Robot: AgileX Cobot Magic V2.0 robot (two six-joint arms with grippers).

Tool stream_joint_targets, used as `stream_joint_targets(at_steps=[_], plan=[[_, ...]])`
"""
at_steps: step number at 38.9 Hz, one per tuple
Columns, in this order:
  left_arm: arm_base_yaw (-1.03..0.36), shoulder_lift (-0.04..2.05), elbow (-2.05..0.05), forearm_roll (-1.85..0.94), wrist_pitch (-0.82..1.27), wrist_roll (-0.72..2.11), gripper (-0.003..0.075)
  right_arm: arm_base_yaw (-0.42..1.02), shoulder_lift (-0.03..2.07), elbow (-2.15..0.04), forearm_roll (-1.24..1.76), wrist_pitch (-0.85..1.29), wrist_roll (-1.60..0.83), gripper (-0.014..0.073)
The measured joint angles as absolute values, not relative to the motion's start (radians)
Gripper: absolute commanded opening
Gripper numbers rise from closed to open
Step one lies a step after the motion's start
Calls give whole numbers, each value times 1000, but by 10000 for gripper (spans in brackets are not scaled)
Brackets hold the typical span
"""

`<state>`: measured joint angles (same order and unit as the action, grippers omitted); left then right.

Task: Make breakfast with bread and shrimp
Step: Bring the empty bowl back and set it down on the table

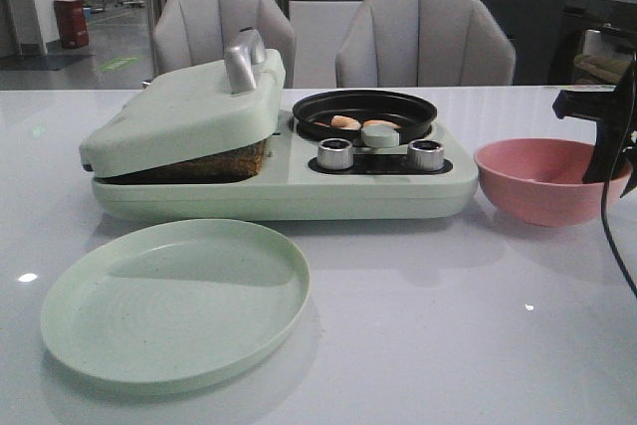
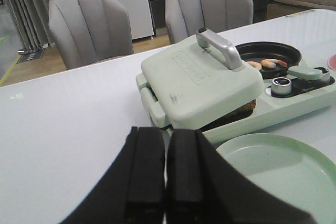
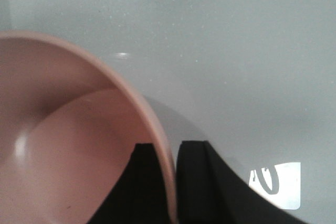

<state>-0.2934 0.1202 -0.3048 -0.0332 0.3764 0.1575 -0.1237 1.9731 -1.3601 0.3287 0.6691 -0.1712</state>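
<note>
- The pale green breakfast maker (image 1: 289, 171) sits in the middle of the white tabletop (image 1: 448, 325).
- The brown-crusted bread (image 1: 214, 163) lies inside its press part. The pale green lid with a silver handle (image 1: 189, 106) rests tilted on top of the bread, so only a dark edge peeks out.
- The small orange-pink shrimp (image 1: 346, 122) lie in the round black pan (image 1: 364, 113) of the same machine, at about 3 o'clock from the lid.
- A big round pale green plate (image 1: 177, 301) waits at 6 o'clock from the lid, just in front of the machine. It has no food on it.
- The left gripper (image 2: 165, 182) has its jaws pressed together, holding nothing. In the left wrist view the lid's handle (image 2: 219, 47) is up ahead of it, at about 1 o'clock. The handle's long side points toward the far end of the tabletop.
- The right gripper (image 3: 175, 182) has its jaws clamped on the rim of the round pink bowl (image 1: 542, 176), out at 3 o'clock from the machine.
- I think the left arm is nearer the lid, and it is free, so it should lift the lid.
</note>
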Motion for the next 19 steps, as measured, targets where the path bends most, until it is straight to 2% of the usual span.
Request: stream_joint_targets(at_steps=[2, 6, 19], plan=[[-293, 120, -305, -33, 376, 158, 112, -124, 1973, -1360, 329, 665, -171, 362], [-293, 120, -305, -33, 376, 158, 112, -124, 1973, -1360, 329, 659, -171, 421], [-293, 120, -305, -33, 376, 158, 112, -124, 1902, -1418, 316, 704, -288, 426]])
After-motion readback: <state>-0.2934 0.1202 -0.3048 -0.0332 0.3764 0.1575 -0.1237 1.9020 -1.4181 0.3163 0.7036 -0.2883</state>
